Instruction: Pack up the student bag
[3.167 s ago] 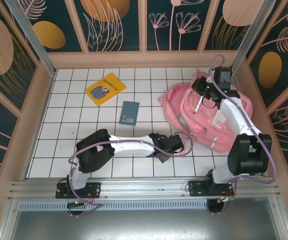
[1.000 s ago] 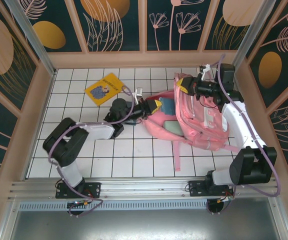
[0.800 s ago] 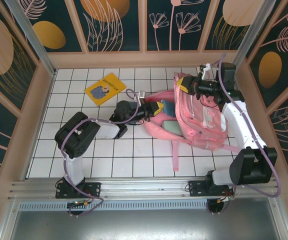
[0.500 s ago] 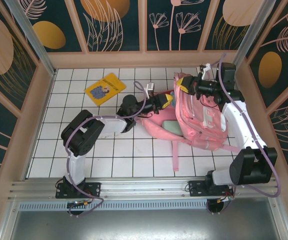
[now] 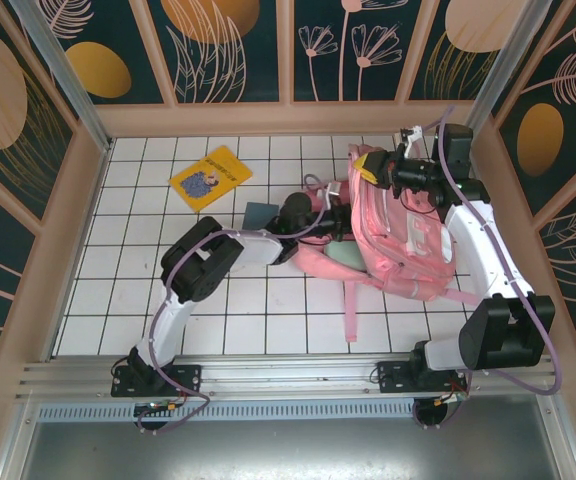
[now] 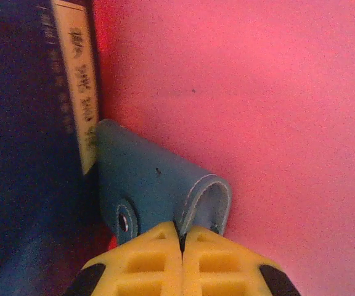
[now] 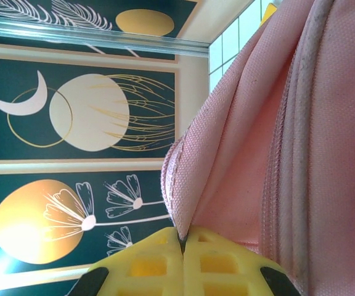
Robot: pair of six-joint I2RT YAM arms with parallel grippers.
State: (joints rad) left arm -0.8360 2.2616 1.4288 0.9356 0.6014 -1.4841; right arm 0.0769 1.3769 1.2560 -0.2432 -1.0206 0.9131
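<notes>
Pink and soft, the student bag (image 5: 405, 250) lies at the right of the tiled table (image 5: 268, 300). Its mouth is held up by the right gripper (image 5: 372, 170), clenched on the rim fabric. Within the last few seconds the left arm has swung over from mid-table and pushed the left gripper (image 6: 182, 237) inside. Its jaws pinch the flap of a small blue pouch (image 6: 159, 185), now against the pink lining beside a dark book (image 6: 29, 154). Letting go looks next; a yellow book (image 5: 210, 178) waits outside.
</notes>
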